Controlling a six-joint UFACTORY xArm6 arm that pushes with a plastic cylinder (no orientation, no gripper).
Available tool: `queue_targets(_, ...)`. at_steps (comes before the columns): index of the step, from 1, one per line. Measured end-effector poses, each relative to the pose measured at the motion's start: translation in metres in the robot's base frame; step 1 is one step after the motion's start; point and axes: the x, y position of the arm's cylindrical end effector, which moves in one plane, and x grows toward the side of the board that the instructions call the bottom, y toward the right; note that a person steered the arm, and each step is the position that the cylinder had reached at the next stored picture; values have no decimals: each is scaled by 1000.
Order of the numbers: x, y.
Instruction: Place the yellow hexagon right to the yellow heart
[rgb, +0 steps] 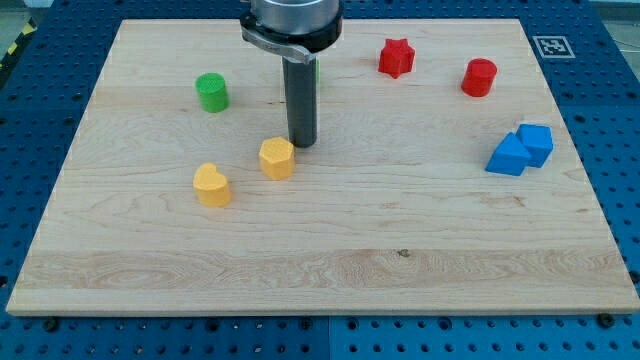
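Just above-right of the yellow hexagon (277, 158) rests my tip (303, 143); yellow heart (211, 185) lies lower-left. Jaws: none visible.

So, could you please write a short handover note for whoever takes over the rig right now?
My tip is down on the board, just above and to the right of the yellow hexagon, close to it; contact cannot be confirmed.
The yellow heart lies to the hexagon's lower left, with a small gap between them.
Done: the hexagon is already on the heart's right side, though a little higher in the view.
Left: possibly nudge the hexagon down level with the heart, then back off.
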Motion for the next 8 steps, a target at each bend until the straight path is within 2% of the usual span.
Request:
queue_targets(1,40,-5)
queue_targets(2,55,-5)
queue_targets(3,27,4)
queue_targets(4,24,-3)
queue_targets(6,61,-13)
queue_targets(7,35,39)
queue_targets(8,-8,151)
